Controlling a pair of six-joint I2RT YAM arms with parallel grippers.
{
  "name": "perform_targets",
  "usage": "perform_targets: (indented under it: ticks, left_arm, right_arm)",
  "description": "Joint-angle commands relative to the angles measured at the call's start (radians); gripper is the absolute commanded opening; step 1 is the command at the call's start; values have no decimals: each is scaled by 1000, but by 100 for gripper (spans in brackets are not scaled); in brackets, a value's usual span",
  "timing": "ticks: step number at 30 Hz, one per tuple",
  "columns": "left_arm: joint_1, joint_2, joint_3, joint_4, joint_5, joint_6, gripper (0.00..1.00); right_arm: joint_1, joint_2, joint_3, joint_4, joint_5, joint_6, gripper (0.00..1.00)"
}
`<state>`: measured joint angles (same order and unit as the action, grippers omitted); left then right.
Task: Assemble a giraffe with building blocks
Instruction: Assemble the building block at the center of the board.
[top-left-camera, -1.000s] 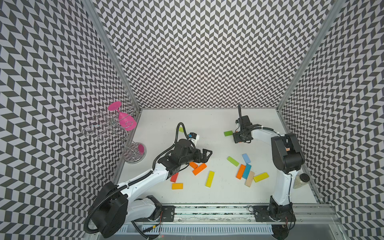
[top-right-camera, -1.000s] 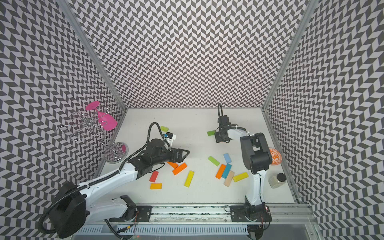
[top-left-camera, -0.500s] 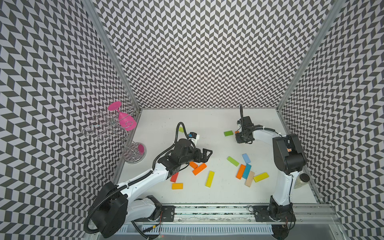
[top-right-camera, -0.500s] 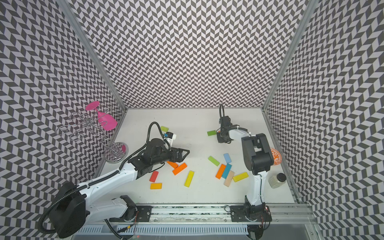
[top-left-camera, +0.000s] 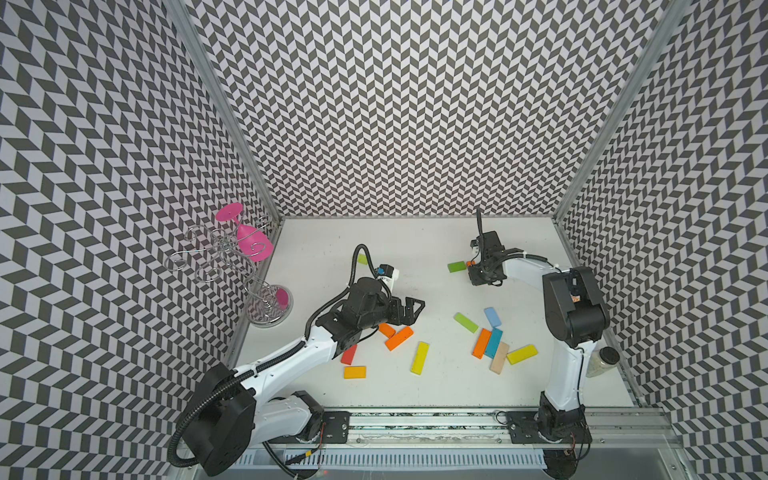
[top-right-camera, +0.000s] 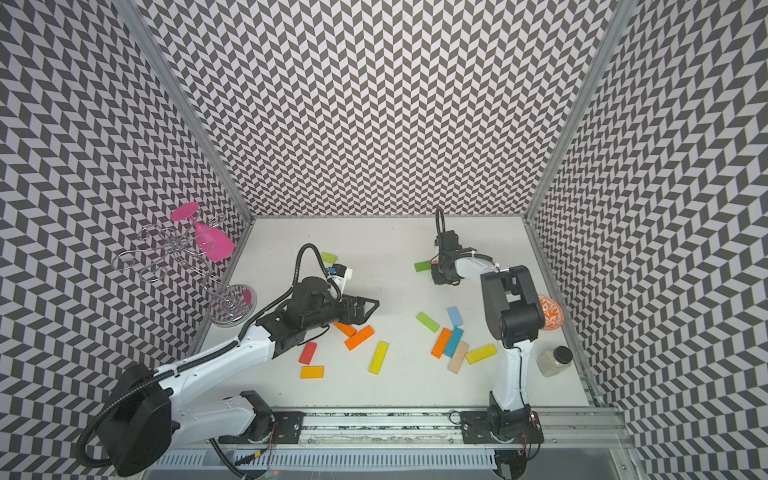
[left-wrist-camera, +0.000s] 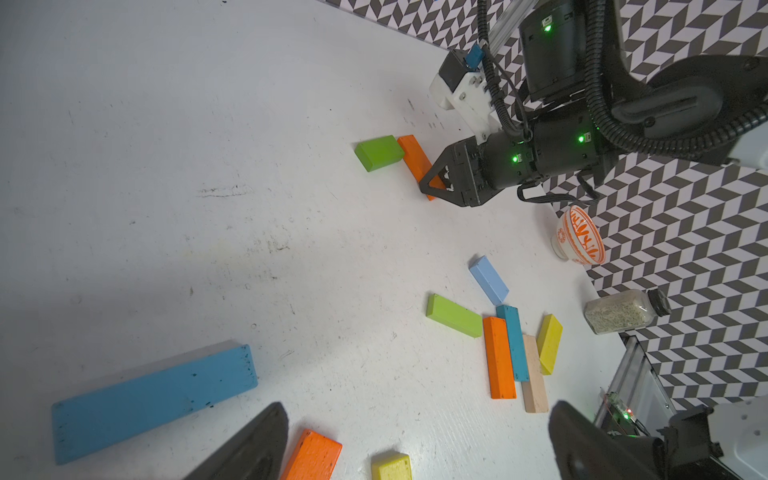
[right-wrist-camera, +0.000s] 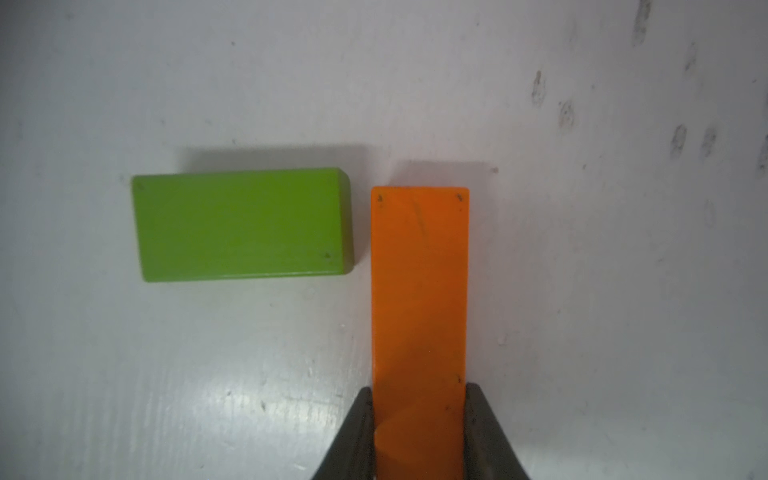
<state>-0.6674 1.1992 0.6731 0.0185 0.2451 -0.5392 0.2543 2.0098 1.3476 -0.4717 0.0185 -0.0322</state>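
White table (top-left-camera: 415, 249), zigzag walls (top-left-camera: 415, 104).
Your right gripper (right-wrist-camera: 419, 390) squeezes an orange block (right-wrist-camera: 419, 282) beside a green block (right-wrist-camera: 243, 224); your left gripper (top-left-camera: 411, 311) is wide open, holding nothing.

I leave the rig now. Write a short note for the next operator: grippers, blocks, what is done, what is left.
Right gripper: shut on one end of an orange block, which lies beside a green block with a narrow gap between them.
Left gripper: open and empty, above the left pile.
Other blocks: the right pile lies loose and flat; a blue block lies near the left gripper.
Done: nothing is stacked, and there is no giraffe shape yet.
Left: place the orange block, then build the whole figure.
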Motion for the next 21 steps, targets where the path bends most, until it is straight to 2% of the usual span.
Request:
perform_targets:
  ticks: [1, 21]
  left_arm:
    - [-3, 5, 24, 12, -4, 5, 99]
    - [-3, -7, 19, 13, -4, 2, 99]
  right_arm:
    - [19, 26, 28, 8, -14, 13, 24]
    - [35, 32, 40, -10, -22, 88, 24]
